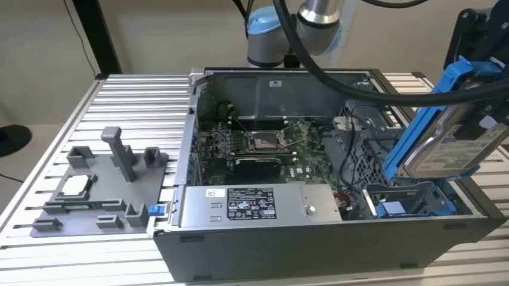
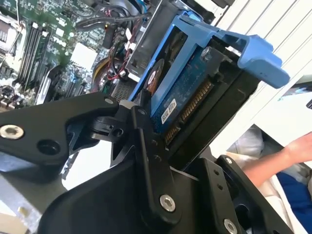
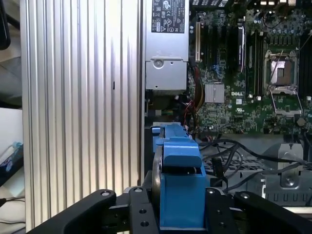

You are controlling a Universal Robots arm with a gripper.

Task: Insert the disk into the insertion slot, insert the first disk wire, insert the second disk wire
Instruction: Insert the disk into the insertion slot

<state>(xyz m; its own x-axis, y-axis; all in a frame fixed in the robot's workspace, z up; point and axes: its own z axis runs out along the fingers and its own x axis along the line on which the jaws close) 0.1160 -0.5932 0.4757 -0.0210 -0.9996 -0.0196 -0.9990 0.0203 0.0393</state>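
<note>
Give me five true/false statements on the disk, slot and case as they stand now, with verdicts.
1. The gripper is shut on the disk. True.
2. The disk sits fully in the slot. False: it hangs tilted above the slot, not yet in.
3. The power supply lies in the case, on the exterior view's left of the slot. True.
4. A cooler covers the CPU socket. False: the socket is bare.
5. The grey fixture lies inside the case. False: it is on the table, on the exterior view's left of the case.
</note>
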